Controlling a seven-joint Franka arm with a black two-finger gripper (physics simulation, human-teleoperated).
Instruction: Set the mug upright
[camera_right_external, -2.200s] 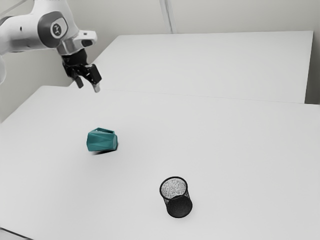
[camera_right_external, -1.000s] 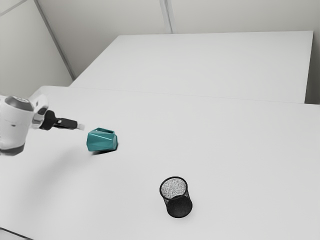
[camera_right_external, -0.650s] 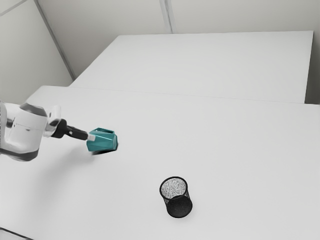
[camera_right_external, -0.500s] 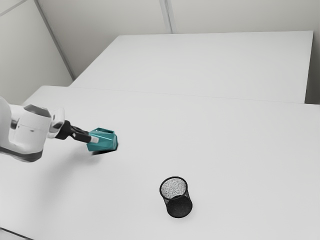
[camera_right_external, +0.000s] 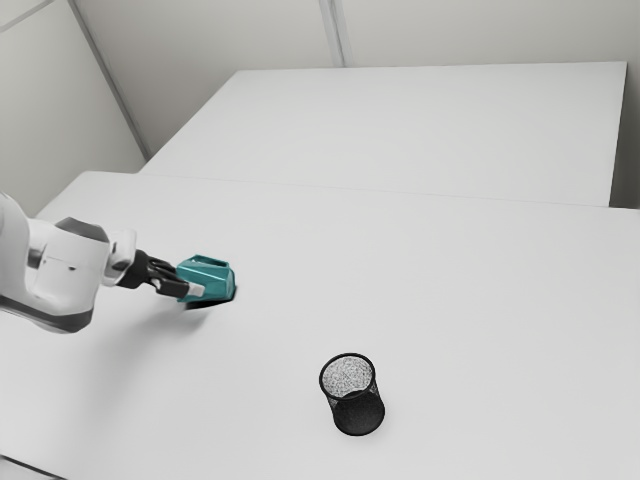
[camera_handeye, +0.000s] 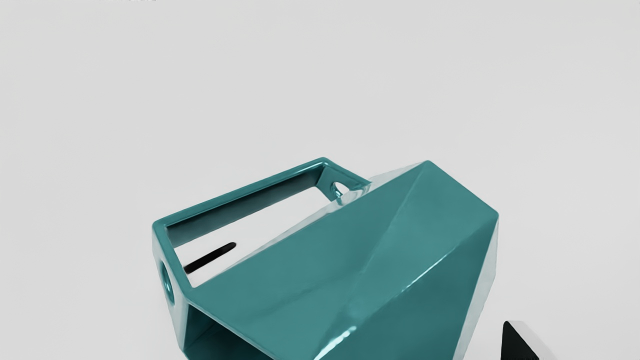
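At the exterior view's left, your gripper has its jaws well parted, gripping nothing. Just beside, left of centre, the faceted teal mug lies sideways; you're likely lining up a grasp: square up, close, then turn it base-down.

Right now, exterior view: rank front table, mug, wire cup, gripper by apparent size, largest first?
1. Front table
2. Wire cup
3. Mug and gripper: too alike to rank
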